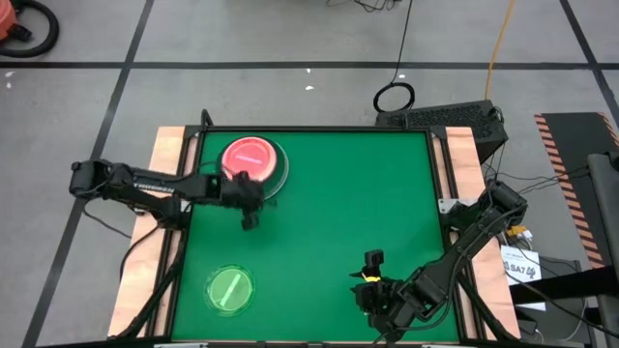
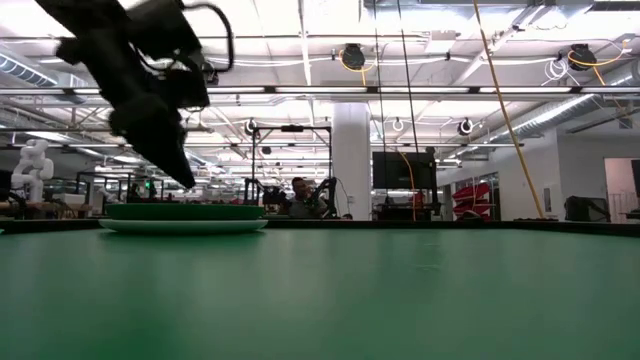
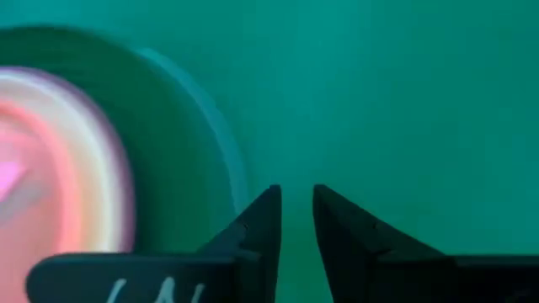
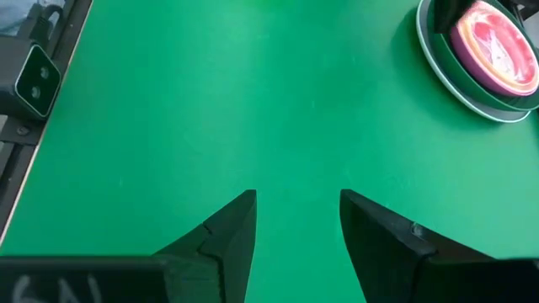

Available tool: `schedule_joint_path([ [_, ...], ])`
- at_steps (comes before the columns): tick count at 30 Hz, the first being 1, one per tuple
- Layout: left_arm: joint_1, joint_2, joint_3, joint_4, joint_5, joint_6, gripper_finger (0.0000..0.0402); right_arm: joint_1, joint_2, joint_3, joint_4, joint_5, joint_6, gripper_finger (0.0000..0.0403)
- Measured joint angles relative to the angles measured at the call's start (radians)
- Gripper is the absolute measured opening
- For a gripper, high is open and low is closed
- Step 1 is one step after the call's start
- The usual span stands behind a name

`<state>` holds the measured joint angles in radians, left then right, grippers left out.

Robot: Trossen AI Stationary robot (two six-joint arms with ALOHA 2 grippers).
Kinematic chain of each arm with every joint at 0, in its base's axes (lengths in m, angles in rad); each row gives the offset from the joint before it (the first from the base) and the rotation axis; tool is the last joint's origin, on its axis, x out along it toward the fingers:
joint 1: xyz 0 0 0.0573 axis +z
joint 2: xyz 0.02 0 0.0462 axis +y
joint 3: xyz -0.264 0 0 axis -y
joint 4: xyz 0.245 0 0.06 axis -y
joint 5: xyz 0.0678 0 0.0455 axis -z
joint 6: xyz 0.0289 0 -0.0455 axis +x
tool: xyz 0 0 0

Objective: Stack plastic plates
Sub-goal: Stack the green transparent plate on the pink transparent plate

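While left gripper [image 1: 249, 215] hovers beside plate stack [image 1: 272, 180], fingers narrowly parted, holding nothing. Stack at worktop [image 1: 338, 213] far-left: see-through pink plate [image 1: 248, 158] on dark-green plate, pale one beneath. Small green striped plate [image 1: 230, 290] lies alone near-left. Right gripper [image 1: 371, 265] waits open, near-right.

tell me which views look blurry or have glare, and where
Left wrist view: the pink plate and the dark-green plate under it are smeared and soft, while the left tool is sharper. Low view: bright ceiling lights glare, leaving the arm a dark silhouette. High view and right wrist view: evenly lit, the right tool crisp.
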<state>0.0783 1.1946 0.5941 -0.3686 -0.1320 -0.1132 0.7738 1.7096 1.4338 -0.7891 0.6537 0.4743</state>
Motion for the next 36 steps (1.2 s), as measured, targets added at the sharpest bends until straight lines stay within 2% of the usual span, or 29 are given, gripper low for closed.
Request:
schedule_joint_path([
  [10, -0.507, 0.001, 0.000, -0.001, -0.251, -0.245, 0.0076, 0.000, 0.000, 0.000, 0.011, 0.000, 0.011, 0.0164],
  [16, -0.706, 0.014, 0.000, 0.016, -0.279, -0.350, 0.0076, -0.002, 0.000, 0.000, 0.010, 0.003, 0.004, 0.0164],
  [23, -0.852, 0.014, 0.000, 0.030, -0.291, -0.424, 0.0076, -0.009, 0.000, 0.000, 0.012, 0.004, 0.000, 0.0164],
  [36, -1.006, 0.019, 0.000, 0.053, -0.289, -0.447, 0.0076, -0.010, 0.000, 0.000, 0.012, 0.005, -0.007, 0.0164],
])
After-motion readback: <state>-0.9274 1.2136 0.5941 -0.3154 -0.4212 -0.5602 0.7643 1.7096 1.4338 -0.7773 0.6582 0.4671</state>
